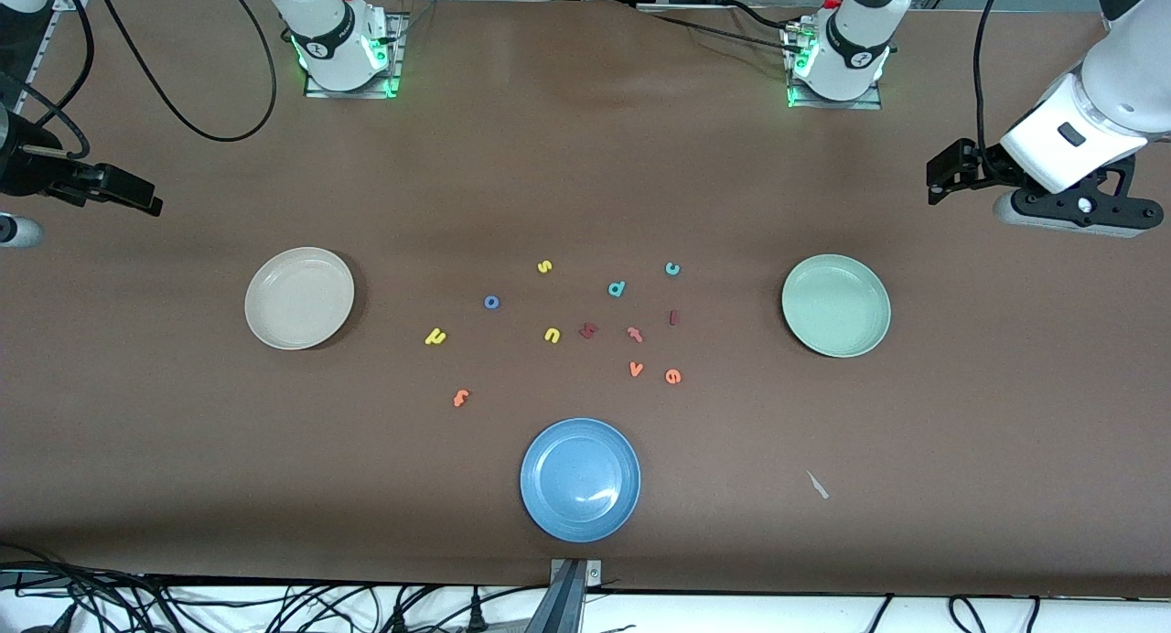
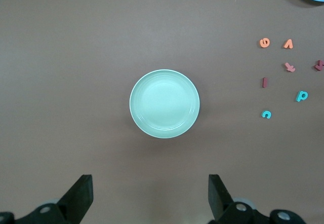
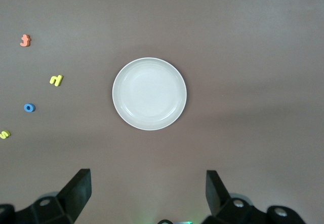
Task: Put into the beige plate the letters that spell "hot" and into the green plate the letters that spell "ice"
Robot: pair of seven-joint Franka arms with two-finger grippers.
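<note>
All three plates sit bare. Left end effector (image 2: 149, 198) and right end effector (image 3: 147, 196) hang released, so grabbing the yellow u (image 1: 552, 335) instead of the h (image 1: 435, 337) seems an easy slip.

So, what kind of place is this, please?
Probably a robotics lab bench: two arms bolted to a brown table, loose cables along its edges, and foam letters with three plastic plates laid out as a sorting exercise.

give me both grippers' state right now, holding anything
left gripper: open, empty, raised over the table by the green plate.
right gripper: open, empty, raised over the table by the beige plate.
</note>
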